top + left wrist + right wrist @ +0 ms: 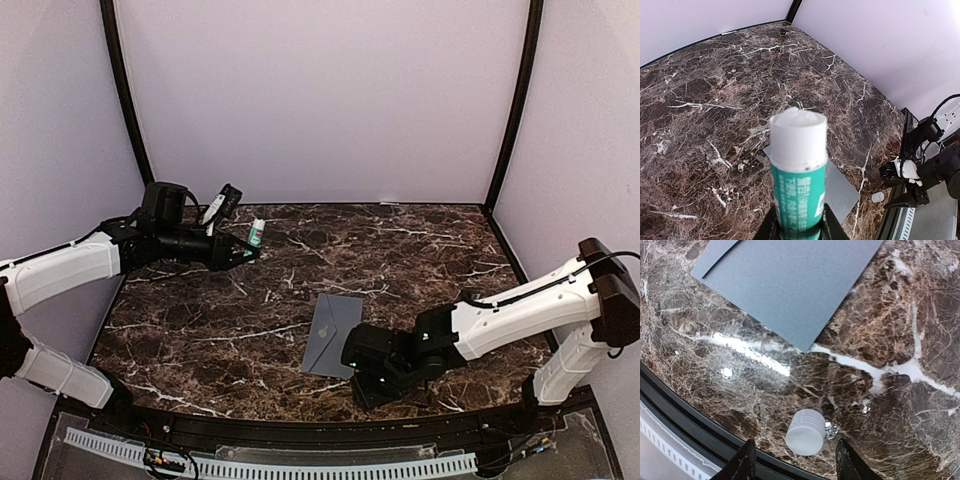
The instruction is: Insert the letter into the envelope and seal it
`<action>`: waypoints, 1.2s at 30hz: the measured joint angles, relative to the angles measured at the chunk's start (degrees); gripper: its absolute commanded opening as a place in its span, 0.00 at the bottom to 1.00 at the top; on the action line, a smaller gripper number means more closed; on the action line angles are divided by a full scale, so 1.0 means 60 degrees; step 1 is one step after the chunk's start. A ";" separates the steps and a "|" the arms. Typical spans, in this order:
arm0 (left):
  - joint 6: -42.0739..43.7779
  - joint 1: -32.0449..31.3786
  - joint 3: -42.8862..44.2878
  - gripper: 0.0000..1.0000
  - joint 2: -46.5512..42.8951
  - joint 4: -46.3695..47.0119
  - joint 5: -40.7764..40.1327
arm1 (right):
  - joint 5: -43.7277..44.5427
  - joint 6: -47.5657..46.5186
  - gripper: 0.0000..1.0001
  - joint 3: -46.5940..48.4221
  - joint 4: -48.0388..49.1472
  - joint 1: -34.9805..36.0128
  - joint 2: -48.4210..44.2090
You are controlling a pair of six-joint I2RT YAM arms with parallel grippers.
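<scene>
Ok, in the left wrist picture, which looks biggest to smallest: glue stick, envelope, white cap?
1. glue stick, though nearness to the camera inflates it
2. envelope, partly hidden behind it
3. white cap

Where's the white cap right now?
In the right wrist view, the white cap lies on the table near its front edge, straddled by the right gripper, short of the envelope's corner.

Top external: mounted high at the near side, looking down and forward over the whole desk. Left wrist: raised, close behind a glue stick, facing across the desk toward the right arm. Right wrist: low, pointing down at the near edge; shares the envelope with both others.
</scene>
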 measured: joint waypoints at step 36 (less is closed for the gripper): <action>0.1231 -0.2171 -0.0288 0.00 -0.0193 -0.0011 0.0634 | -0.2222 -0.1566 0.15 -0.0834 0.1515 -0.3020 -0.3275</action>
